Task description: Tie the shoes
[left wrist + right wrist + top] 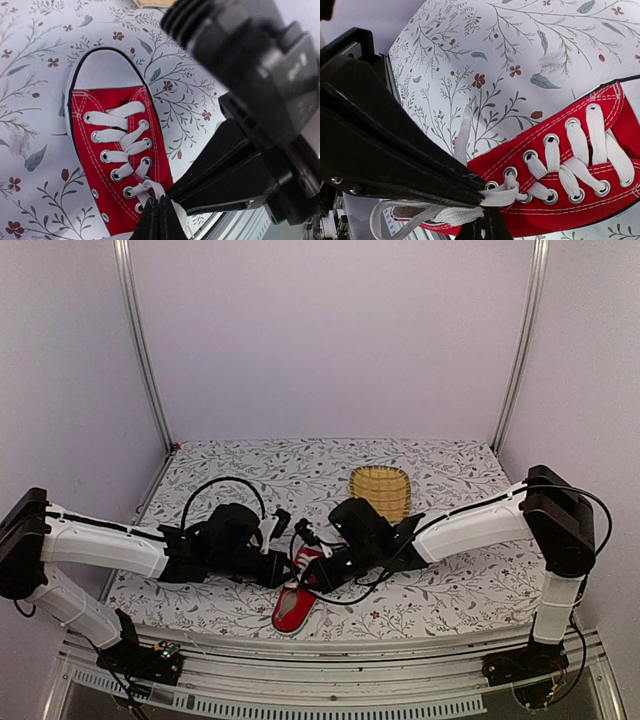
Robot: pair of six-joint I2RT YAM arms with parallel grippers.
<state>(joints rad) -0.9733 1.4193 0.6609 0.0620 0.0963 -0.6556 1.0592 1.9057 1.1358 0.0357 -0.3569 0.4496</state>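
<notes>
Left claw (158, 220) pressed together, white lace (150, 189) bunched right at its tips. It reads as pinching the lace by the top eyelets. Right claw (482, 227) also pressed together, tips tucked under the lace where it leaves the last eyelets, so likely gripping it too. The claws meet nearly tip to tip over the throat of the shoe (110, 99), probably because each needs a lace end to cross and pull the first knot. The shoe lies flat under both, toe ahead of the left claw and off to one side of the right claw, heel toward the near edge of the table (450, 580). One slack strand trails away beside the right claw, and a loop hangs behind it toward the rail. Basket (380, 492) sits well beyond the right claw, apart, not involved. Count: 1 shoe, 2 claws, 1 basket — no bow visible, so judged early in the tie.
</notes>
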